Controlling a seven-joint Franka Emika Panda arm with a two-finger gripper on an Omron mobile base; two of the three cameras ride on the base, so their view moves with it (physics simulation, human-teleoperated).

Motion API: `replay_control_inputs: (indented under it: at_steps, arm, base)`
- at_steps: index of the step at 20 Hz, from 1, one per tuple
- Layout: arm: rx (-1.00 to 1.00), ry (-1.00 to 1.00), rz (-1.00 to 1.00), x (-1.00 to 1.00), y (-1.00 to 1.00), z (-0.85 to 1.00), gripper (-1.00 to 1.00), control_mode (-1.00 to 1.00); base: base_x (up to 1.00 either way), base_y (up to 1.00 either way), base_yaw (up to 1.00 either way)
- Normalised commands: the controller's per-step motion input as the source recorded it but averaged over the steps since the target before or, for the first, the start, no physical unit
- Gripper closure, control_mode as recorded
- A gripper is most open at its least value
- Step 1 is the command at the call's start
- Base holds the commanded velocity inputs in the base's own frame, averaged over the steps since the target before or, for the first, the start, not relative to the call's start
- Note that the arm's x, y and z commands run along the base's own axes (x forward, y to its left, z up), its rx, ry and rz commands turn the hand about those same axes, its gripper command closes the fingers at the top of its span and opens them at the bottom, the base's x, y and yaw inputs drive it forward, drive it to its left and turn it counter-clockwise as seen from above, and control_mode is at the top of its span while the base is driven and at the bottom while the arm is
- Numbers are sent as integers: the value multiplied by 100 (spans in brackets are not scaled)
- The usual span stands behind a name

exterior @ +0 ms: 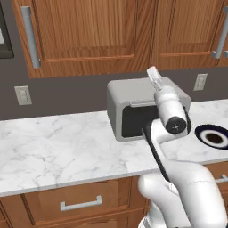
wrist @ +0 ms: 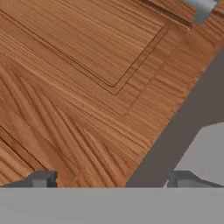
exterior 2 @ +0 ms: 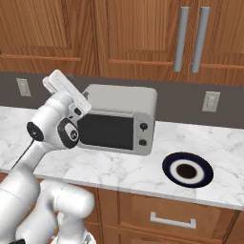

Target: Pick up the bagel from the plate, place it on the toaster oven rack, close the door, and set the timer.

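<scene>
From the left base view I count one toaster oven on the marble counter, one plate at its three o'clock, two wall outlets, and one long cabinet handle up at ten o'clock. My arm crosses the oven's front here, so the right part of its door is hidden.

Over in the right base view the door shows nearly whole, shut flat against the box, with two dark knobs stacked at its right. That view also gives two upright cabinet handles at one o'clock and the plate in full at four o'clock of the oven, well apart from it. Its centre is a brown round; whether that is the bagel I cannot tell.

My pincer in the hand view: two fingertips spread wide, nothing between them, facing the wood cabinet door with a grey wall strip at four o'clock.
</scene>
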Motion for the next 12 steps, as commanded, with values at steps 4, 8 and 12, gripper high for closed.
replay_control_inputs:
  at_steps: [4, 8, 12]
  arm:
    - [64, -26, 33, -3, 15, 49, -100, -100]
    - [81, 14, 15, -26, 0, 13, -100, -100]
    - [97, 48, 3, -11, -1, 0, -100, -100]
  base:
    - [0, 0, 0]
    - [0, 0, 0]
    - [0, 0, 0]
